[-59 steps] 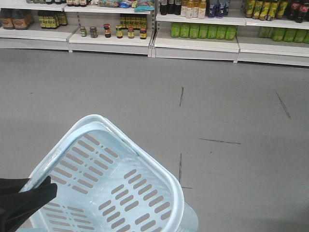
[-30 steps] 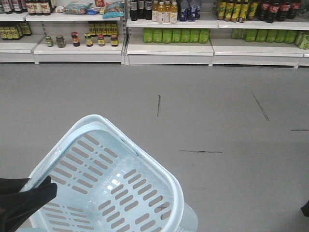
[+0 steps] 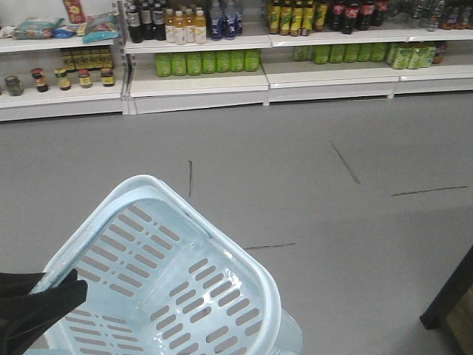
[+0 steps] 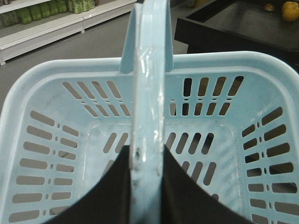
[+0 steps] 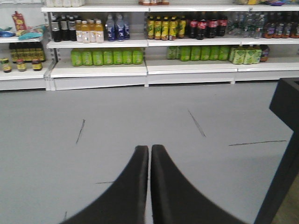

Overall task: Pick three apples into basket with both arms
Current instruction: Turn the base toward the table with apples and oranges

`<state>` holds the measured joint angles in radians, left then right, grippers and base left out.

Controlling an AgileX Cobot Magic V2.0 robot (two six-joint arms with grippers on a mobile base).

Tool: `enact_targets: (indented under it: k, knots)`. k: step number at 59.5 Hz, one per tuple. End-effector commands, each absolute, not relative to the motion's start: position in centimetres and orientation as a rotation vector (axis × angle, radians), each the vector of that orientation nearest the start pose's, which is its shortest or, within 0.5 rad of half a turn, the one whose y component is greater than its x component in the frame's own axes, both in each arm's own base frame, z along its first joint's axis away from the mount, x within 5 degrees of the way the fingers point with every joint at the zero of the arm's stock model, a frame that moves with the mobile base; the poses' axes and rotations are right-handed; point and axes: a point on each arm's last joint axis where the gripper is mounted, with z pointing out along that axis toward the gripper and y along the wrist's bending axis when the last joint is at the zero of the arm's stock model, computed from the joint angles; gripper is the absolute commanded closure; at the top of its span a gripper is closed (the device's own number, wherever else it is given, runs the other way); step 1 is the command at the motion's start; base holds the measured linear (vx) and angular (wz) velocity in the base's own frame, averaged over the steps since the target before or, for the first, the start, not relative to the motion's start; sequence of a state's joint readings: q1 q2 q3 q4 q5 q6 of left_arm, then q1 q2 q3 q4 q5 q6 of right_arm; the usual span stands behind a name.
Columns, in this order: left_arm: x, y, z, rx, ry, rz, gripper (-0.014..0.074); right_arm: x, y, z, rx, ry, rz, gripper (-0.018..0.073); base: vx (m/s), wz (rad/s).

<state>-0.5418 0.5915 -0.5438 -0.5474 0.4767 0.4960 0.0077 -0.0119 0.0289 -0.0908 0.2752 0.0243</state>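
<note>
Pale-blue basket hung empty at near left, its handle clamped in my left gripper, while my right gripper was pinched together on nothing and no apples showed in the basket, so I judged all three yet to be picked.

Open grey floor ahead, handle spanning the basket mouth, dark stand at right.

White shelves along the far wall carry green bottles and, further left, small jars. Dark scuff lines mark the grey floor.
</note>
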Motion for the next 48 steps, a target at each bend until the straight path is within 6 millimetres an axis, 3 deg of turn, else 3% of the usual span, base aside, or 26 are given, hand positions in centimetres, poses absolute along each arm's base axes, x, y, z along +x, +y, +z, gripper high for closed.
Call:
enact_targets:
  k: [1, 48]
  knots:
    - [9.44, -7.93, 32.89, 0.593, 1.771, -0.612, 0.0602, 5.56, -0.14, 18.21, -0.055, 1.704, -0.068, 0.0551, 0.23, -0.49]
    - [9.45, -7.93, 32.89, 0.593, 1.771, -0.612, 0.0602, 5.56, -0.14, 18.21, -0.055, 1.704, -0.068, 0.0551, 0.19, -0.66]
